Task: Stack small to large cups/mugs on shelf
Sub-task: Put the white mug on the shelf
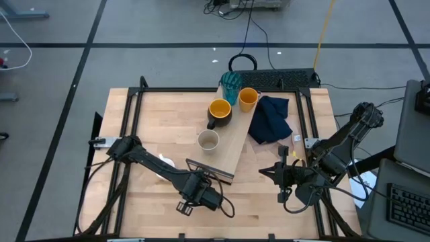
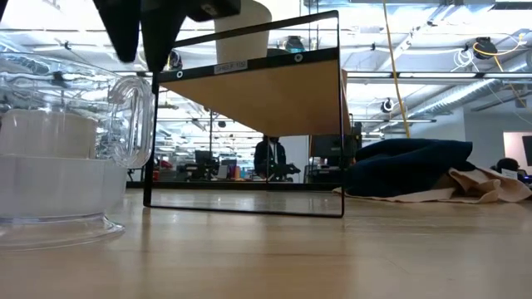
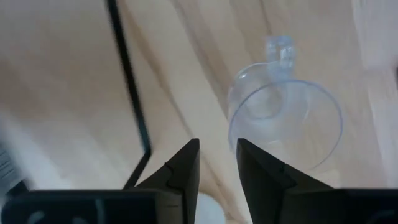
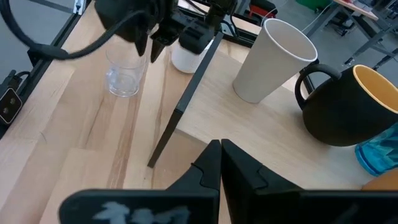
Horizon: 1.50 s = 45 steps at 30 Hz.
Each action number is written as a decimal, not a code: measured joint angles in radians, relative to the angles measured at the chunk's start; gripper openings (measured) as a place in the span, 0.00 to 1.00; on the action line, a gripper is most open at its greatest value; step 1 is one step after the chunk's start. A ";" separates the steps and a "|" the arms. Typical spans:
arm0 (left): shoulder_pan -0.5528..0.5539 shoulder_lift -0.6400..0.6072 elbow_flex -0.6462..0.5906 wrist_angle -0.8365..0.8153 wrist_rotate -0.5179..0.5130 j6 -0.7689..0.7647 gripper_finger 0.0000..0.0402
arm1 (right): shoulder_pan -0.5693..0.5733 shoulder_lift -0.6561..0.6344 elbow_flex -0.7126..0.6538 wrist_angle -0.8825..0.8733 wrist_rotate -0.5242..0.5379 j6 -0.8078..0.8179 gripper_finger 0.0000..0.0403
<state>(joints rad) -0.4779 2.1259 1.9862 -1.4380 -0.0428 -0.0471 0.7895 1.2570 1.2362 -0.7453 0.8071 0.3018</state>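
Note:
The light-wood shelf [image 1: 232,144] lies slantwise on the table. On it stand the teal tumbler [image 1: 230,83], orange cup [image 1: 248,99], dark mug with yellow inside [image 1: 219,111] and beige cup [image 1: 208,140]. The clear glass [image 3: 286,118] and white mug [image 4: 186,56] stand on the table by the shelf's dark near end [image 4: 180,106]. My left gripper [image 3: 217,155] hangs above them, pointing down, open by a narrow gap and empty; it also shows in the right wrist view [image 4: 154,46]. My right gripper [image 4: 219,152] is shut and empty, right of the shelf's near end [image 1: 263,172].
A navy cloth [image 1: 271,119] lies right of the shelf on a pale cloth [image 2: 482,187]. A dark rail frame [image 1: 134,114] borders the table. Bare wood lies at the near side [image 2: 332,257] and at the far left [image 1: 168,121].

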 joint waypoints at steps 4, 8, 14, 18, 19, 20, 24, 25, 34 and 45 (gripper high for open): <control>-0.012 -0.047 0.004 -0.009 -0.020 -0.023 0.27 | -0.001 0.000 0.000 0.000 0.000 -0.004 0.00; -0.032 -0.126 0.004 -0.016 -0.051 -0.048 0.27 | -0.001 0.000 0.000 0.001 0.000 -0.003 0.00; -0.083 -0.318 -0.029 0.041 -0.200 -0.101 0.27 | -0.001 0.000 0.000 0.012 0.000 -0.001 0.00; -0.132 -0.503 -0.163 0.178 -0.302 -0.104 0.27 | 0.000 0.000 0.000 0.014 0.000 -0.001 0.00; -0.145 -0.559 -0.217 0.219 -0.326 -0.104 0.27 | 0.000 0.000 0.000 0.014 0.000 -0.001 0.00; -0.157 -0.617 -0.280 0.267 -0.352 -0.107 0.27 | 0.000 0.000 0.000 0.014 0.000 -0.001 0.00; -0.193 -0.878 -0.592 0.470 -0.416 -0.165 0.27 | 0.000 0.000 0.000 0.013 0.000 -0.001 0.00; -0.202 -0.946 -0.677 0.528 -0.427 -0.185 0.27 | 0.000 0.000 0.000 0.013 0.000 -0.001 0.00; -0.360 -1.403 -1.344 1.122 -0.563 -0.224 0.27 | 0.000 0.000 0.000 0.014 0.000 -0.001 0.00; -0.484 -1.452 -1.590 1.443 -0.672 -0.182 0.27 | -0.041 0.001 -0.176 0.361 0.001 -0.073 0.00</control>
<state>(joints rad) -0.9618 0.6739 0.3958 0.0048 -0.7145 -0.2292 0.7482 1.2575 1.0601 -0.3839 0.8080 0.2292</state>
